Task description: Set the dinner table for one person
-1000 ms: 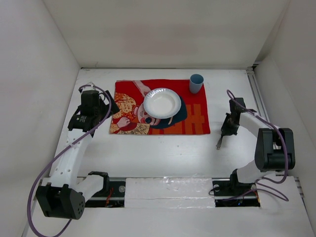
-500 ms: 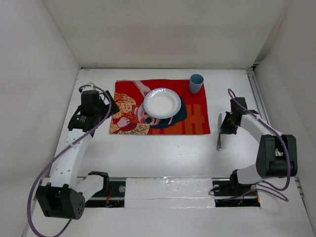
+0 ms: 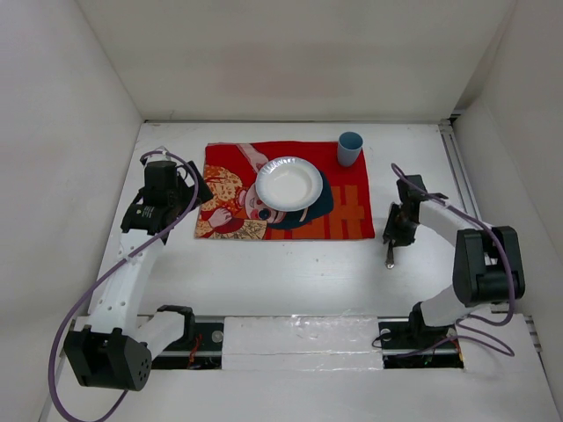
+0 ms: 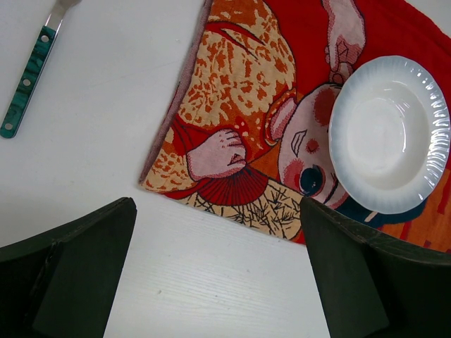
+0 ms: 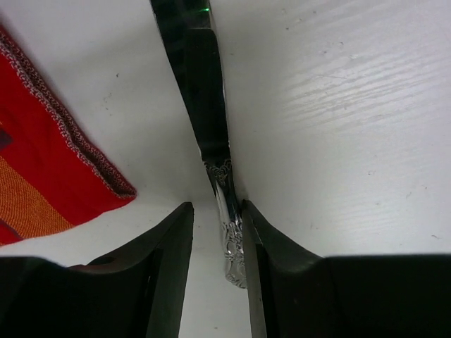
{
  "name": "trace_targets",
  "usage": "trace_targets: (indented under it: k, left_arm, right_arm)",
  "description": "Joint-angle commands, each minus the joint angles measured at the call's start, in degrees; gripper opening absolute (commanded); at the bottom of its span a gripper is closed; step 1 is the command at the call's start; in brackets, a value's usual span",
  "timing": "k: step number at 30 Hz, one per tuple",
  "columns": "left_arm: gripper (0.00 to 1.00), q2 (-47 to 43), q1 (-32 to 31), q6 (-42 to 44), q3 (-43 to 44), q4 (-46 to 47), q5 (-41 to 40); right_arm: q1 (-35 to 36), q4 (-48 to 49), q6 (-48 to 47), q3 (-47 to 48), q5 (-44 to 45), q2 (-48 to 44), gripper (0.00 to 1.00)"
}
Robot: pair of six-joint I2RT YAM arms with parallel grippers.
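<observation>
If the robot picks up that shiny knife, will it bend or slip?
The knife looks like polished metal, so it probably stays stiff. Its thin, shiny handle may slip or twist in the right gripper, whose fingers straddle it. It lies flat on the dinner table, so it likely won't roll.

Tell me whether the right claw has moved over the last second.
Yes. The right claw has shifted left, closer to the red placemat's right edge.
</observation>
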Motion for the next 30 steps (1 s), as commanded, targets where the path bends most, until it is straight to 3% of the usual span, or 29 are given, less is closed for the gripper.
trace_targets:
  k: [1,8,17,30]
  left_arm:
    - [1.0,-1.12,0.27,0.79,1.45,0.89,-0.28]
    - [1.0,-1.65,0.27,0.79,1.45,0.89,0.25]
    - [1.0,-2.18,0.27,1.32,1.45,0.89,0.78]
    - [1.0,-1.65,0.27,1.32,1.45,1.41,1.3]
  right_arm:
    - [1.79,-1.19,-0.14,2.73,1.31,1.56,0.39]
    - [2.32,-2.33,0.47,3.96,2.46,4.56,0.36]
    - [2.93,-1.63,0.47,3.96,2.46,6.85,0.0]
    - [4.07,-2.23,-0.05,4.05,5.18,-2.03,0.0]
